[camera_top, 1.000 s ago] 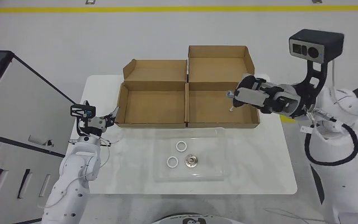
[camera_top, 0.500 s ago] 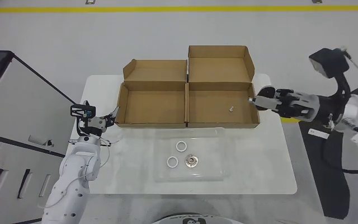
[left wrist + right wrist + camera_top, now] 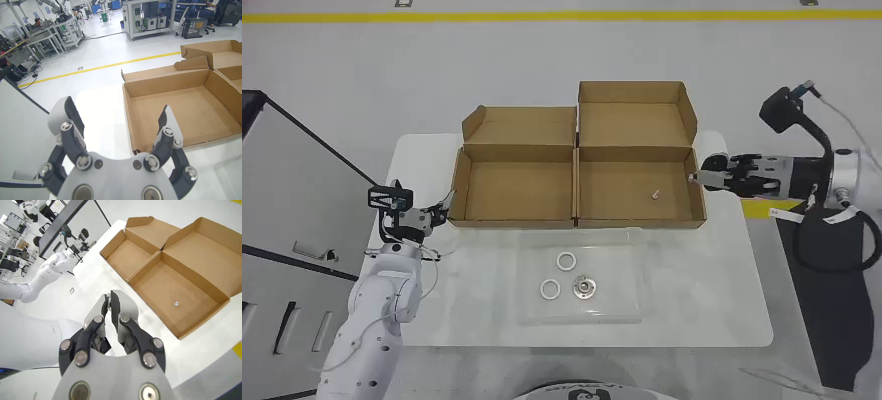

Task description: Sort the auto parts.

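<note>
The right gripper (image 3: 109, 297) is pinched almost shut on a small silver threaded bolt (image 3: 108, 303), just outside the right wall of the right-hand open brown cardboard box (image 3: 612, 200), where a small silver metal part (image 3: 653, 194) lies on the floor. The left gripper (image 3: 117, 113) is spread wide and empty beside the left-hand open brown cardboard box (image 3: 179, 113). Two white rings (image 3: 567, 261) and a round metal flange (image 3: 584, 287) lie in a clear plastic tray (image 3: 627, 300).
</note>
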Tool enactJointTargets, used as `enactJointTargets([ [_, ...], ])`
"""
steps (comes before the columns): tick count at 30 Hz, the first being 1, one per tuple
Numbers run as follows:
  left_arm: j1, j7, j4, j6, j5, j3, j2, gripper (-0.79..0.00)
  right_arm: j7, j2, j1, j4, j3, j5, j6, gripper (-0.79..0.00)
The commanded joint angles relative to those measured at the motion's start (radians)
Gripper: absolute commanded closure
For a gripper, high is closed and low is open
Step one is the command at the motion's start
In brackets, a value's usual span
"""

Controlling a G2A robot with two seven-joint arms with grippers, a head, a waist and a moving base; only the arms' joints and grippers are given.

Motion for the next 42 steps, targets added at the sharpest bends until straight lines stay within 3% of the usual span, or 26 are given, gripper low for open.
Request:
enactJointTargets([
  [1,0.000,0.000,0.000,0.000,0.000,0.000,0.000,-0.785,0.019,0.003,0.039,0.031,-0.038,-0.031,-0.011,0.000],
  [9,0.000,0.000,0.000,0.000,0.000,0.000,0.000,-0.785,0.042,0.015,0.160,0.122,-0.200,-0.158,-0.054,0.000],
  [17,0.000,0.000,0.000,0.000,0.000,0.000,0.000,-0.785,0.009,0.030,0.222,0.187,-0.315,-0.182,-0.088,0.000],
  [29,0.000,0.000,0.000,0.000,0.000,0.000,0.000,-0.785,-0.006,0.048,0.256,0.217,-0.372,-0.209,-0.102,0.000],
  [42,0.000,0.000,0.000,0.000,0.000,0.000,0.000,-0.785,-0.006,0.070,0.214,0.250,-0.400,-0.330,-0.096,0.000],
])
